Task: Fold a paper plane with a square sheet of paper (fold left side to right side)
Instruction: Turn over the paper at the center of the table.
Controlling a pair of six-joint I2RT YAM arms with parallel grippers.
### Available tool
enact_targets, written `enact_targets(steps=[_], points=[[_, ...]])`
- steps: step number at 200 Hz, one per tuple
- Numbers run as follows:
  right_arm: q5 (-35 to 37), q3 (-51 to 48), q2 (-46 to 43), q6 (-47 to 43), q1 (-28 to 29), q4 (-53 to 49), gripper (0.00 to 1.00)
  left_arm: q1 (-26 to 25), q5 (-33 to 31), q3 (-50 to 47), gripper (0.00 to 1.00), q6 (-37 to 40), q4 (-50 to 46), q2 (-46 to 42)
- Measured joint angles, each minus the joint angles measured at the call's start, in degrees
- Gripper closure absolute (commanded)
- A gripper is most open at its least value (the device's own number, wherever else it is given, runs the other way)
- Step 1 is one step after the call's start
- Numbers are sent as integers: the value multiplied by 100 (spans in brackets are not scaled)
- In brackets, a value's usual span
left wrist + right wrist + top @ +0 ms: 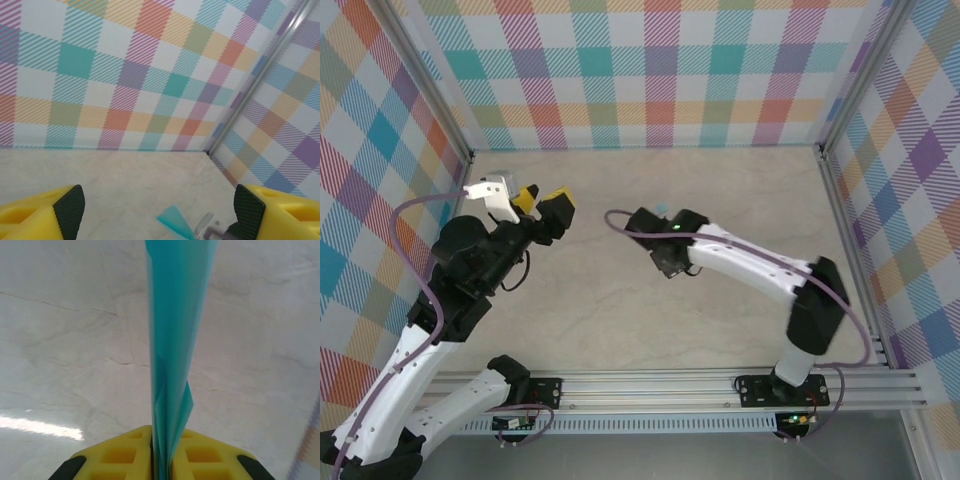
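Right end effector point(161, 452): clenched on the paper plane point(175, 340)
Paper plane: held on edge over the tabletop point(70, 365)
Left end effector point(159, 210): released, above the tabletop
Technique: probably align the edges before creasing

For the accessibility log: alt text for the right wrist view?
A slim folded strip of light turquoise paper stands edge-on, clamped between the right end effector's shut yellow fingers, above a pale marbled tabletop.

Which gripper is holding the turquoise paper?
The right gripper: its jaws are shut on the folded paper plane, while the left gripper stands open and empty.
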Motion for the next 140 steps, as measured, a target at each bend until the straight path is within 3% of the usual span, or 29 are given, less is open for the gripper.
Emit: enact_targets(steps=[35,96,140], points=[[726,911,1499,269,271,-857,86,0,-190,-20,19,0,-44,2],[1073,1547,3045,170,339,-1340,82,0,-225,-76,18,-20,-85,0],[1034,1543,3187,13,374,-1403,55,0,-223,-138,18,-33,-114,15]])
